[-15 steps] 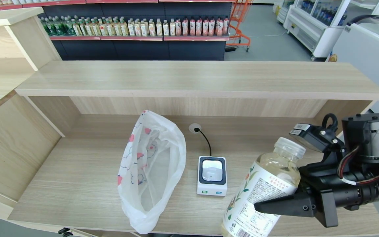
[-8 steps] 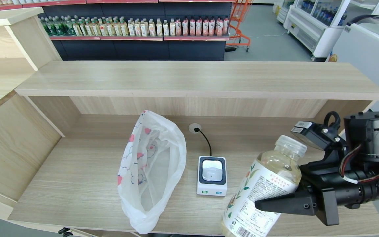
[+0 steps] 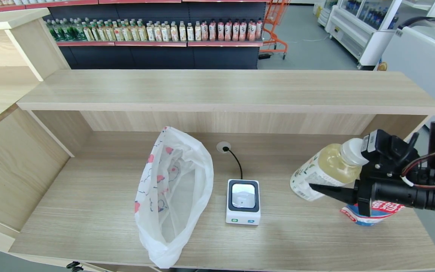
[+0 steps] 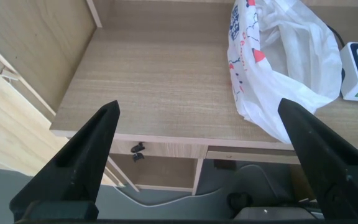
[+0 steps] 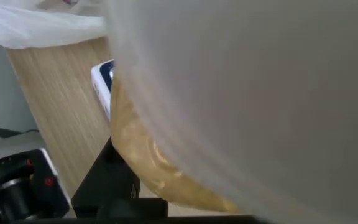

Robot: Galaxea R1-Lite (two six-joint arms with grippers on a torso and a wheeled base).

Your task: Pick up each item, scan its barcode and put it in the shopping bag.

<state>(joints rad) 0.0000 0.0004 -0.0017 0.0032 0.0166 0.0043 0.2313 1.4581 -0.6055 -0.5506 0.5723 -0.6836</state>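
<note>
A clear bottle (image 3: 325,170) of pale yellow drink with a white printed label hangs tilted above the counter's right side, its white cap toward the arm. My right gripper (image 3: 317,181) is shut on it; one black finger (image 3: 332,192) runs along its near side. In the right wrist view the bottle (image 5: 241,93) sits right against the lens. The white barcode scanner (image 3: 243,202) lies face-up at mid counter, left of the bottle. The white patterned shopping bag (image 3: 172,192) stands open to the scanner's left. My left gripper (image 4: 199,109) is open, hovering off the counter's front-left edge near the bag (image 4: 278,62).
A red, blue and white snack pack (image 3: 370,215) stands on the counter under my right arm. The scanner's black cable (image 3: 236,160) runs to a hole at the back. A raised wooden ledge (image 3: 225,90) borders the far side, and side walls close the recess.
My right gripper carried the bottle away from the near edge toward the right, tipping it nearer to horizontal. The snack pack under the arm came into sight.
</note>
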